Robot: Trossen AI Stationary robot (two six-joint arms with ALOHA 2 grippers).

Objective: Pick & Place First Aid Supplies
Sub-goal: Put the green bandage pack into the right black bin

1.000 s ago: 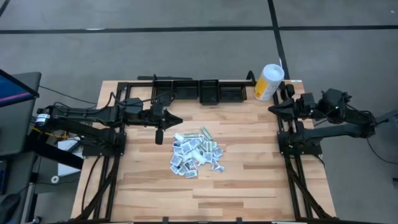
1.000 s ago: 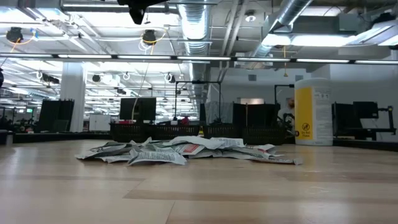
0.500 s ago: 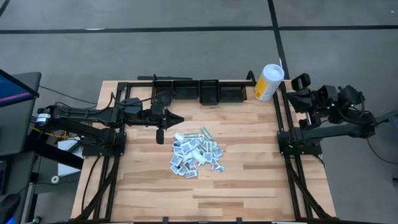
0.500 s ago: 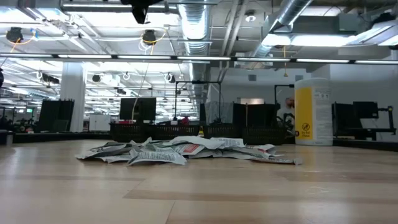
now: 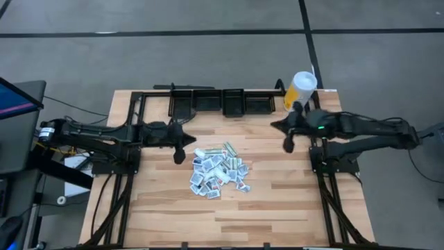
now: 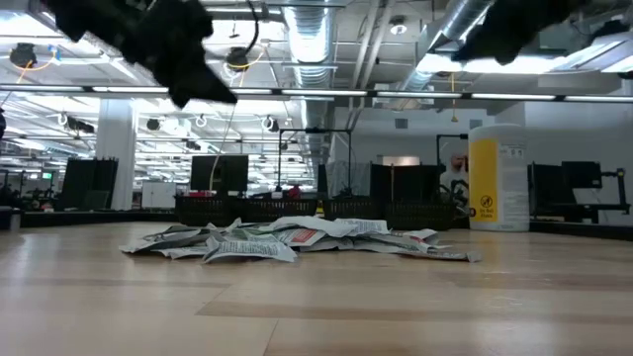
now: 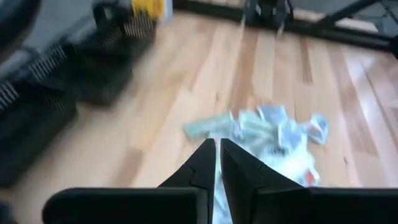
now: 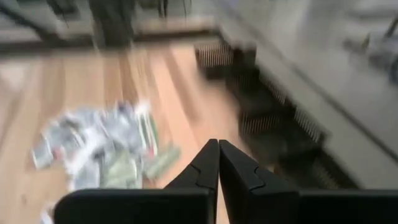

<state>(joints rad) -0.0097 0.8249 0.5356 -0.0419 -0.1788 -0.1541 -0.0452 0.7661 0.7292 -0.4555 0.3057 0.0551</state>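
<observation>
While both arms reach inward above the packet heap [image 5: 218,170], left gripper [image 5: 179,154] and right gripper [image 5: 288,144] hang clenched, empty.

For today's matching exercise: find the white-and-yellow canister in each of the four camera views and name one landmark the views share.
High view: white-and-yellow canister stands at the table's far right corner, beside the black bins.
Low view: upright at the right, behind the packet pile.
Left wrist view: a yellow blur at the top edge.
Right wrist view: not in it.
Shared landmark: the packet pile.
</observation>
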